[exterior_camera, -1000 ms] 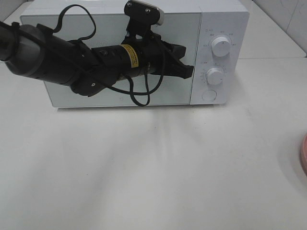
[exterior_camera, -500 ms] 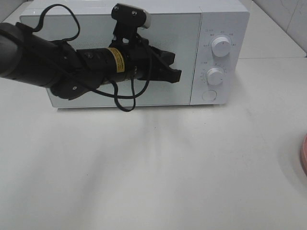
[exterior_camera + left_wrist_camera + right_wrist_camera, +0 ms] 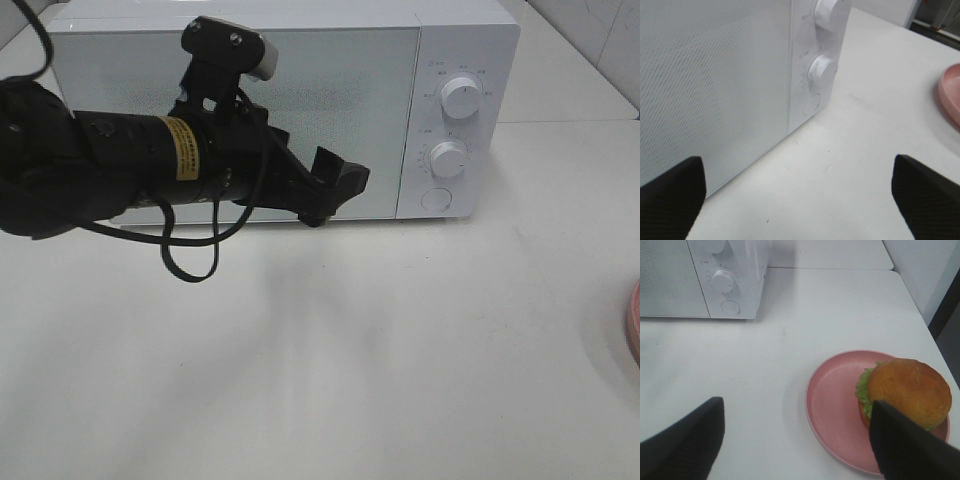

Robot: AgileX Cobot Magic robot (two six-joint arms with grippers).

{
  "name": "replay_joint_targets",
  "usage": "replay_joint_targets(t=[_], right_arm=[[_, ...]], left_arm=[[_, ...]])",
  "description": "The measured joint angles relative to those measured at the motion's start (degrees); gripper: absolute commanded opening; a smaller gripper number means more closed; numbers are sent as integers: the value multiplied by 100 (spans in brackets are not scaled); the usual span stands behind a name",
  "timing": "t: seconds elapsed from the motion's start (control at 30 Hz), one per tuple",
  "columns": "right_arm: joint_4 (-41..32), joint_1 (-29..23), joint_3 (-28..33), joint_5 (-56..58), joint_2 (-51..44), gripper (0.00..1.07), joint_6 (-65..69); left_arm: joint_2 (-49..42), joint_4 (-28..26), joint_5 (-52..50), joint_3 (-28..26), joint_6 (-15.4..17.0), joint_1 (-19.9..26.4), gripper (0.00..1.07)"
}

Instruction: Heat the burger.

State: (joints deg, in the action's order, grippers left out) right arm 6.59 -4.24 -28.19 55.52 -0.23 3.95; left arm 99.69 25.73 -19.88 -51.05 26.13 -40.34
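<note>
The burger (image 3: 907, 390), with a golden-brown bun and green lettuce, sits on a round pink plate (image 3: 835, 405) on the white table, seen in the right wrist view. My right gripper (image 3: 795, 445) hovers over the table just short of the plate, open and holding nothing; one finger (image 3: 905, 450) overlaps the burger's near side. The burger is outside the exterior view, where only the plate's rim (image 3: 634, 325) shows. My left gripper (image 3: 335, 190) hangs in front of the closed door of the white microwave (image 3: 330, 60), open and empty (image 3: 797, 200).
The microwave has two knobs (image 3: 461, 96) and a round button (image 3: 436, 199) on its right panel. The left arm's black body and cable (image 3: 190, 265) cover much of the door. A tiled wall runs at the far right.
The left arm has drawn back to the left and lower, away from the microwave's control panel. Its gripper, open before, still stands open.
</note>
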Motion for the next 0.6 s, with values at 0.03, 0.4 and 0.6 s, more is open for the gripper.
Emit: replay_joint_targets(t=[0.03,0.4,0.6], right_arm=[[0,0,0,0,0,76,0],[0,0,0,0,0,76,0],[0,0,0,0,0,76,0]], left_arm=[[-252,0,447,74,11,0,101],[-1530,-132,3346,126,23,0,101],[-2172,-344,5432,126,23,0,101]])
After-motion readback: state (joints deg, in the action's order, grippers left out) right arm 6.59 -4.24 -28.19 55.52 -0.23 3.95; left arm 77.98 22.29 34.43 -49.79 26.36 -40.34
